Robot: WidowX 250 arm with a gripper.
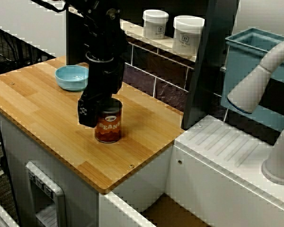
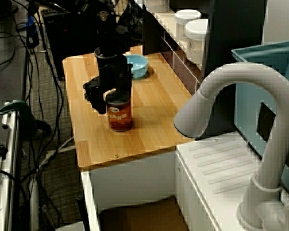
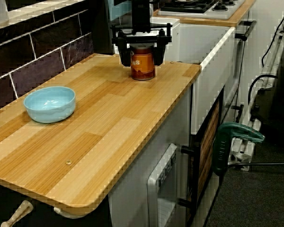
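While the beans can (image 3: 143, 66) stands upright on the wooden counter (image 3: 109, 123), your gripper (image 3: 142, 54) sits straight over it. In the view along the counter, its spread fingers (image 3: 124, 56) flank the can at 9 and 3 o'clock, seemingly unclamped. The blue bowl (image 3: 49, 104) lies at 8 o'clock.

tin can (image 1: 108, 125): label reads "BEANS" | white jars (image 1: 188, 34): small logo, illegible

A kitchen is shown: a faucet (image 2: 241, 74) beside a ribbed draining board (image 1: 222, 142), a dark tiled wall (image 3: 42, 56), a stove (image 3: 199, 5) and a wooden table (image 3: 109, 123) are seen.
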